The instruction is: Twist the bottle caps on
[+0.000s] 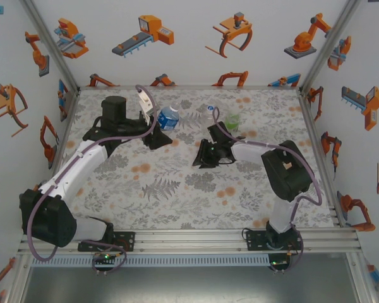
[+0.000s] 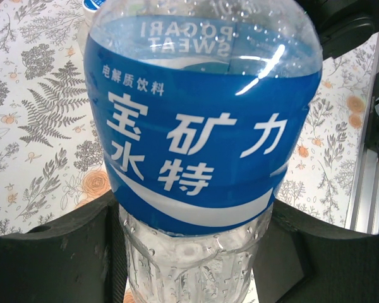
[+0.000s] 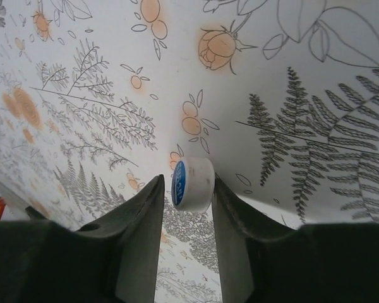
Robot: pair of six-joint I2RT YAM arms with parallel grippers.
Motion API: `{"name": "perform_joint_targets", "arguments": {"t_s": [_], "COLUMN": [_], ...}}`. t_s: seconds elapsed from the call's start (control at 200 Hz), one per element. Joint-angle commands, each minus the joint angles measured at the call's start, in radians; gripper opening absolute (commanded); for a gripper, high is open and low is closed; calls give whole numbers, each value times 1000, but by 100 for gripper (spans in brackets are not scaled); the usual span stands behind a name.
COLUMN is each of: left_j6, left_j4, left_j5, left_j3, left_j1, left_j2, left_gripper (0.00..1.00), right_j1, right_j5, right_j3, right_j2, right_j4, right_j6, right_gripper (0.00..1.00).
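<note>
Clamping the blue-label bottle with the left gripper, jaws drawn in on the clear ribbed wall just under the label, at the far middle of the table, a little left of the green bottle. Having the blue-topped cap loose between the opening jaws of the right gripper, flat faces turned toward the fingers, low over the table's middle. Judging the bottle as light, thin-walled and springy, probably denting or slipping under a hard squeeze, so taking it on the ribbed lower wall and squeezing gently. Judging the cap as stiff, smooth and tiny, prone to popping free; taking it by the rim likely suiting the twisting better.
</note>
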Motion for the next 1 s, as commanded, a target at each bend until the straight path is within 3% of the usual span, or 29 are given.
{"name": "perform_joint_targets", "arguments": {"t_s": [0.0, 0.386, 0.996], "left_j6": [0, 8, 10], "left_j4": [-13, -28, -37], "left_j5": [31, 26, 26], "left_j3": [28, 34, 37], "left_j1": [-6, -6, -8], "left_j2": [12, 17, 20], "left_gripper": [0, 0, 0], "right_j1": [-1, 105, 153], "right_j5": [131, 385, 381], "right_j3": [16, 233, 362], "right_j2": [-33, -9, 132], "right_j4": [-123, -370, -465], "right_j6": [-39, -226, -304], "right_gripper": [43, 46, 46]}}
